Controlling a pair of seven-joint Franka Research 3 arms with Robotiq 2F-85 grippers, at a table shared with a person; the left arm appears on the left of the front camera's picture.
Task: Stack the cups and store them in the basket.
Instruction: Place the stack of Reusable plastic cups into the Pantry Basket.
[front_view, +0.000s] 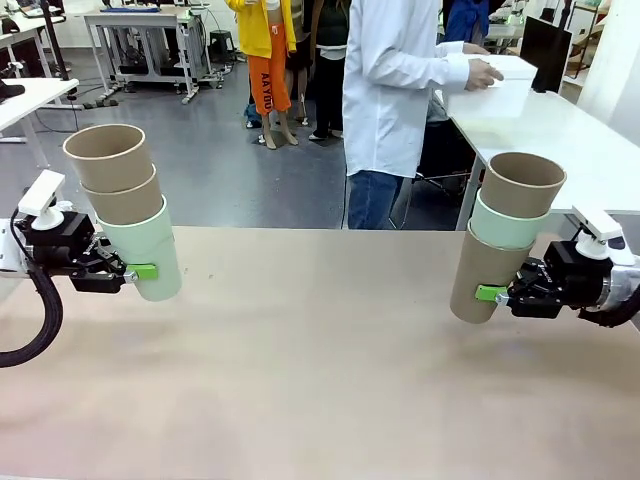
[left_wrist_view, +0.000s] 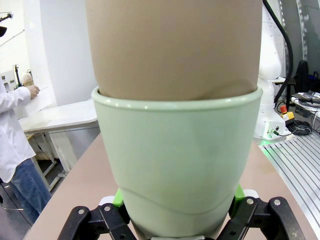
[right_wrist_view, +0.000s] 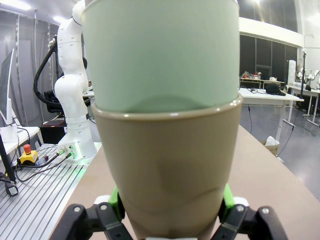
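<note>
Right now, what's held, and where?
Left end effector grips a cup stack by its green bottom cup; right end effector, another stack by its brown one.

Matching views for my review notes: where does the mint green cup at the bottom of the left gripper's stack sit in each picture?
Front view: far left, the mint green cup, lowest of three, clamped by the left gripper.
Left wrist view: centre, large, a nested tan cup inside it.
Right wrist view: the other stack, with a bottom tan cup, stands centre.
Shared landmark: the tan tabletop.
</note>
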